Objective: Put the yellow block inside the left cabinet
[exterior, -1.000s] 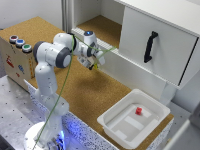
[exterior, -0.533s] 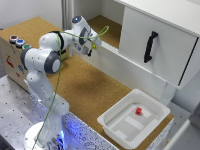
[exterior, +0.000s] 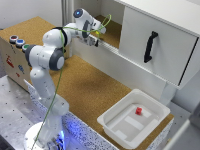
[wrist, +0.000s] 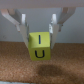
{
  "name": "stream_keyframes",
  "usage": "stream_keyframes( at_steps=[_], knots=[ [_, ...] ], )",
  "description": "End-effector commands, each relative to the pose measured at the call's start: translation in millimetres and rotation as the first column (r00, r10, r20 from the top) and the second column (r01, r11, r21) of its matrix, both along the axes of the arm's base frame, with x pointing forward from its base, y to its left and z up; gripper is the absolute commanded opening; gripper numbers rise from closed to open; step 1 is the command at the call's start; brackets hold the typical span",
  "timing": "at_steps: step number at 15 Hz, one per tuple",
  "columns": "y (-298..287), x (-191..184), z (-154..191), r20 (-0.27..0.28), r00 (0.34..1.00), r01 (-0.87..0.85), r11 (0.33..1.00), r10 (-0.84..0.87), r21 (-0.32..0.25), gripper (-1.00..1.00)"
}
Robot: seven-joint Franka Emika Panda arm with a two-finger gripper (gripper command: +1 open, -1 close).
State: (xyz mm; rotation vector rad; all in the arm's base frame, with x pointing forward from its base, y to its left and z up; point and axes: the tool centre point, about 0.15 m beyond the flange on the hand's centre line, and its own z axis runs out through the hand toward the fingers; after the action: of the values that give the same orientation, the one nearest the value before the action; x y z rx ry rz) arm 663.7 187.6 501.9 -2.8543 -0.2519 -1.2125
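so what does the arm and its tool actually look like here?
The arm is white with rounded segments and dark grey joint bands. A thin green cable trails along it down towards the base. A blue light ring sits near the wrist. The tool has pale, whitish fingers.
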Motion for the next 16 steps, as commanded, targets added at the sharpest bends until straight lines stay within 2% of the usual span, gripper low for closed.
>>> stream_keyframes(
  at_steps=[1,3,5,6,7,10,14,16],
  knots=[
    [17,22,-7,-0.077,0.997,0.017,0.998,-0.021,-0.053,-1.0],
    [18,7,-10,-0.075,0.997,0.031,0.998,-0.035,-0.059,-1.0],
    [22,-1,-21,-0.103,0.994,0.02,0.997,-0.027,-0.069,-1.0],
    [23,-5,-23,-0.108,0.994,0.024,0.995,-0.034,-0.098,1.0],
    [23,-8,-24,-0.112,0.993,0.022,0.995,-0.032,-0.094,1.0],
    [23,-27,-9,-0.043,0.998,0.043,0.988,-0.05,-0.15,1.0],
    [22,-55,21,0.027,0.997,0.069,0.987,-0.066,-0.148,1.0],
    [21,-76,33,0.033,0.997,0.071,0.987,-0.067,-0.142,1.0]
  ],
)
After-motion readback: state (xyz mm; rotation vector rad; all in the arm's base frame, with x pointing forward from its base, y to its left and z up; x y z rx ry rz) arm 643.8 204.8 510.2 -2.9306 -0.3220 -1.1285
